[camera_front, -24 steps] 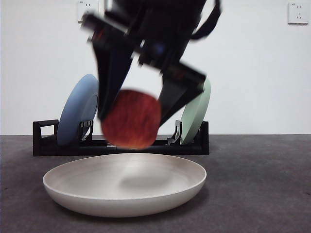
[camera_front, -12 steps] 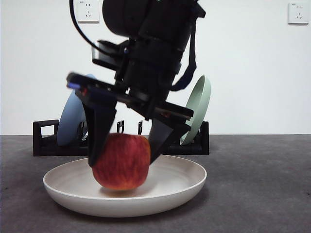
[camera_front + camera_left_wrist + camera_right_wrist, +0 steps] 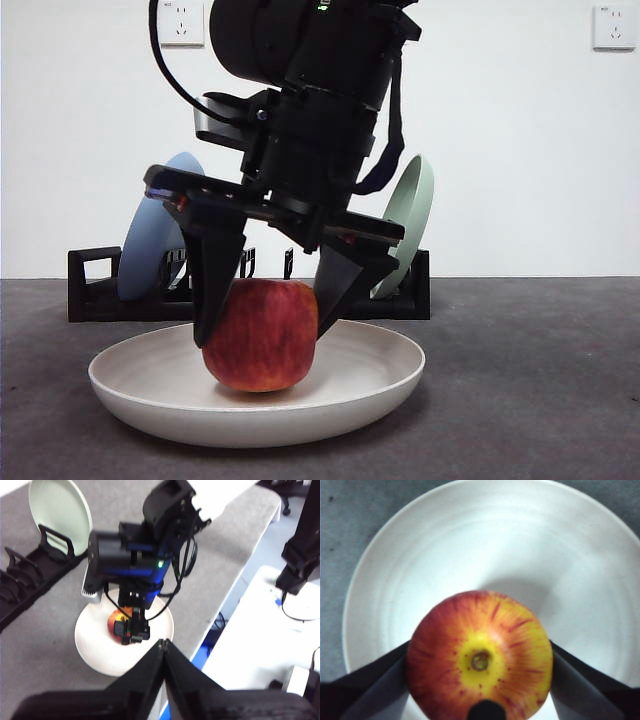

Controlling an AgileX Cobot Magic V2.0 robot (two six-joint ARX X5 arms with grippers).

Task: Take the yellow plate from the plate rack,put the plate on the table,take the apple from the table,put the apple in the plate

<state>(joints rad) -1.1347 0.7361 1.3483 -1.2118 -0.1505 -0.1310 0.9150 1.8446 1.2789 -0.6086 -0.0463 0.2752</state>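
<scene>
The red apple (image 3: pixel 260 335) sits upright in the middle of the cream plate (image 3: pixel 372 388), which lies flat on the dark grey table (image 3: pixel 540 380). My right gripper (image 3: pixel 265 322) comes down from above and its two black jaws press the apple's sides. The right wrist view shows the apple (image 3: pixel 479 655) from above, with a jaw against each side, over the plate (image 3: pixel 470 540). My left gripper (image 3: pixel 163 647) is shut and empty, high above the table, looking down on the plate (image 3: pixel 95 647) and the apple (image 3: pixel 119 621). The black plate rack (image 3: pixel 90 300) stands behind the plate.
In the rack a blue plate (image 3: pixel 160 230) stands at the left and a pale green plate (image 3: pixel 410 225) at the right. The table's edge (image 3: pixel 235 580) runs close beside the cream plate in the left wrist view. White wall with sockets behind.
The right gripper has come down with the apple from above the plate. The apple now rests on the plate's bottom, with the jaws still against it.
</scene>
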